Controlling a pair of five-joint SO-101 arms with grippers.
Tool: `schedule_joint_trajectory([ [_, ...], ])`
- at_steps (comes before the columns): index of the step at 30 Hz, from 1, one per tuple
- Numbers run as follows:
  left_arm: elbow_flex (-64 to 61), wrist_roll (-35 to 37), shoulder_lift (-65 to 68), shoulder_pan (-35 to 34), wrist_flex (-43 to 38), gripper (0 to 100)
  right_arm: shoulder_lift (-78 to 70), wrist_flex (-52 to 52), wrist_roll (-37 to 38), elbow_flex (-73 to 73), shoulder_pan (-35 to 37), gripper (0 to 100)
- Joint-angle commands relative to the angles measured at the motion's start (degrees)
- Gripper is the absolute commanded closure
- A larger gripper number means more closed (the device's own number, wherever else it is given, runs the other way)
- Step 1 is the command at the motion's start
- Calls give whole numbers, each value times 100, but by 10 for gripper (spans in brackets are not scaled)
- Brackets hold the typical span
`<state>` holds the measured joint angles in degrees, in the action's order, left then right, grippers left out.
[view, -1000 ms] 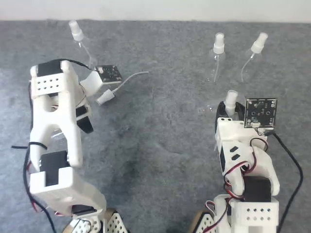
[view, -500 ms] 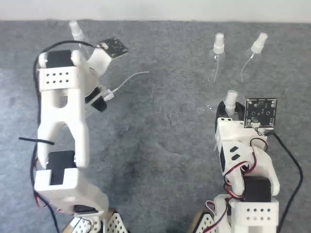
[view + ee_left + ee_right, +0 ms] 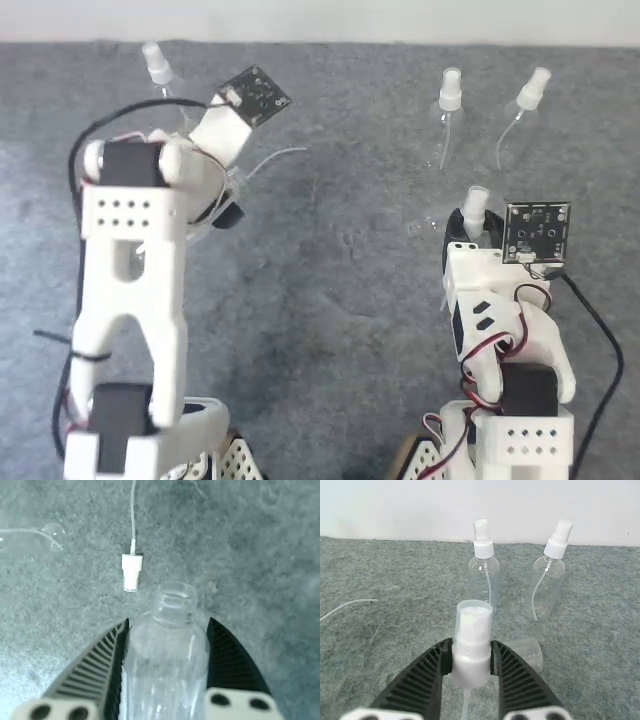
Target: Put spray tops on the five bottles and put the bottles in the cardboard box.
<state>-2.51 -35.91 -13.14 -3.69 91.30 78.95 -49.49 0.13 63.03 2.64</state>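
Our left gripper (image 3: 167,625), clamped on an uncapped bottle (image 3: 172,602), has swung to the mat's (image 3: 340,330) ten o'clock, while our right gripper (image 3: 471,644), at three o'clock, grips a spray top (image 3: 472,617), so capping looks near.

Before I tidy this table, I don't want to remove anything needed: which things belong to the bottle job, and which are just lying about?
Job: open bottle in left gripper; spray top in right gripper; loose spray top with tube; back-left topped bottle; two back-right topped bottles; open bottle lying on its side.

Lying about: grey mat.
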Motion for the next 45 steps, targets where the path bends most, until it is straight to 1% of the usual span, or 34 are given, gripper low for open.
schedule_joint_trajectory([
  [1,-532,185,-721,18,-580,970,136,136,0,-53,4,990],
  [5,-1332,299,-1266,18,-1222,970,136,136,0,-53,4,990],
  [10,-2290,897,-1960,44,-2180,970,145,136,0,-62,-4,990],
  [13,-2677,1187,-2347,35,-2576,970,145,136,0,-62,-4,990],
  [18,-2976,1468,-2760,0,-2664,970,145,136,0,-62,22,990],
  [23,-3011,2295,-3068,9,-2664,970,145,145,0,-62,-4,990],
  [29,-3108,3130,-3349,35,-2954,970,145,127,-9,-62,31,990],
  [35,-3503,4009,-3385,44,-3358,972,145,145,-9,-62,40,990],
  [38,-3635,4202,-3385,53,-3490,972,145,145,-26,-62,40,990],
  [42,-3644,4273,-3385,62,-3508,972,145,154,-35,-79,40,990],
  [45,-3635,4273,-3393,290,-3499,972,145,154,-18,-79,40,990],
])
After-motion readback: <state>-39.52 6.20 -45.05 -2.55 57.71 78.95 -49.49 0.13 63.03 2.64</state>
